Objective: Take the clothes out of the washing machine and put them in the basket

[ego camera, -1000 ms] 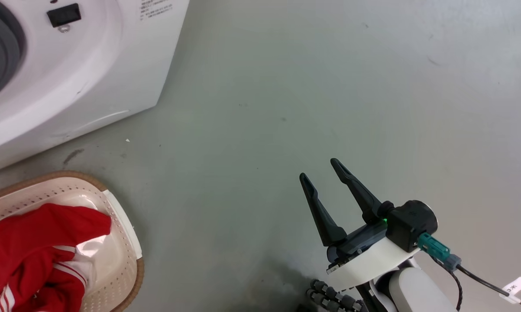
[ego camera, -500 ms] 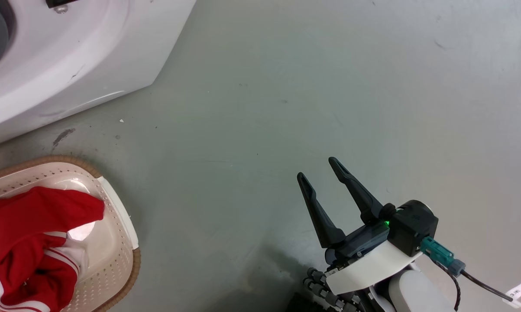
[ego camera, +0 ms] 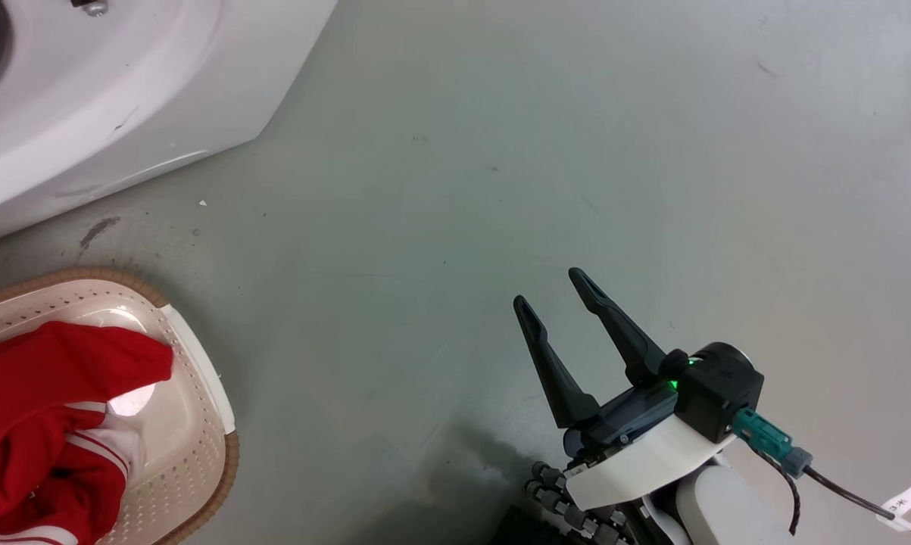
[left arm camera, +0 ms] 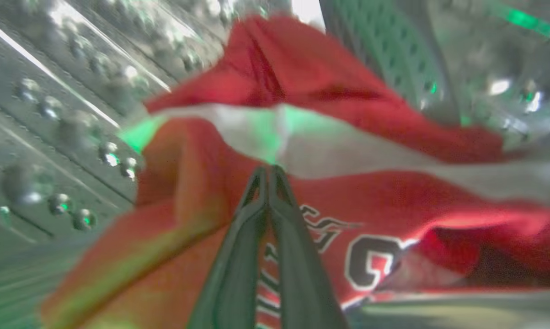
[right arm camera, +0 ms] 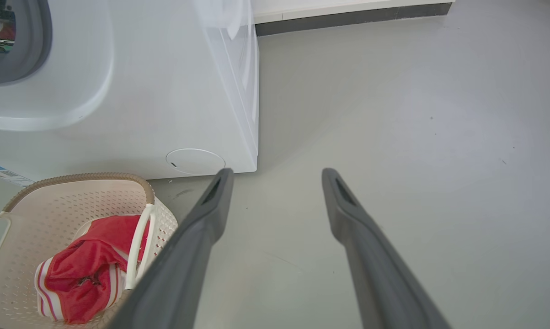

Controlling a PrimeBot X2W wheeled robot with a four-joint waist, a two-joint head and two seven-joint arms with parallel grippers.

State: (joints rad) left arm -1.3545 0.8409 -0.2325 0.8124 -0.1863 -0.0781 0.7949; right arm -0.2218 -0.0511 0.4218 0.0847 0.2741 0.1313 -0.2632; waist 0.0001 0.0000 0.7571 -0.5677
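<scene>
In the left wrist view my left gripper is inside the perforated steel drum. It is shut, with its tips pressed into the clothes, a red garment with a white stripe and black lettering; that view is blurred. More red clothes lie in the cream basket at the lower left, in front of the white washing machine. My right gripper hangs open over bare floor, well right of the basket. The right wrist view shows the right gripper, the basket, its clothes and the washing machine.
Grey floor stretches to the right of the machine and basket. A dark skirting strip runs along the far wall. A cable with a white tag trails from my right wrist.
The head camera has shifted, so the machine and basket sit slightly higher and further left in its picture. My right gripper stays open in nearly the same spot.
</scene>
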